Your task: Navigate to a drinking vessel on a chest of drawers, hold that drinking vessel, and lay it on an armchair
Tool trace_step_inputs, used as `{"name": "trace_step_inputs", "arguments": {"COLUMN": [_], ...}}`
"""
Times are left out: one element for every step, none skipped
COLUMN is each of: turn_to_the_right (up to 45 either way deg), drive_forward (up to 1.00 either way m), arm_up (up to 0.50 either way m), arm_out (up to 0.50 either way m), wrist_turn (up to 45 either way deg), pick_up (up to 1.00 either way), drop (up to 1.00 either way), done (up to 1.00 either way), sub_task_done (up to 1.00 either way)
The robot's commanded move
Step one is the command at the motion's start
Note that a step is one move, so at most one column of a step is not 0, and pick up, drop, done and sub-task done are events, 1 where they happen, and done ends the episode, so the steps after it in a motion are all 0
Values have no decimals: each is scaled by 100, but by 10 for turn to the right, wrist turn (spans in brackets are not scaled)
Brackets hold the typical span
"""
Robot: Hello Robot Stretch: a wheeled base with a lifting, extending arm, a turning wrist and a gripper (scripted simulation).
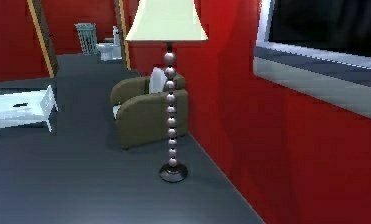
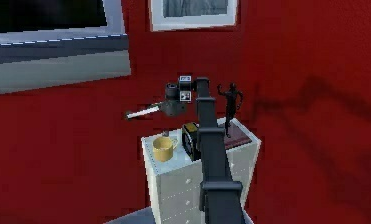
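Gripper (image 2: 135,113) holds nothing I can see; I'd centre on the cup (image 2: 165,148), then lower slowly.

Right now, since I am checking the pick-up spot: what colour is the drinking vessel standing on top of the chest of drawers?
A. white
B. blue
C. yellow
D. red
C: in the arm side view the cup standing on top of the white chest of drawers is plainly yellow.
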Motion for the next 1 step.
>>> {"name": "trace_step_inputs", "arguments": {"turn_to_the_right": [0], "drive_forward": [0], "arm_up": [0], "arm_out": [0], "wrist_turn": [150], "pick_up": [0], "drop": [0], "done": [0], "sub_task_done": [0]}}
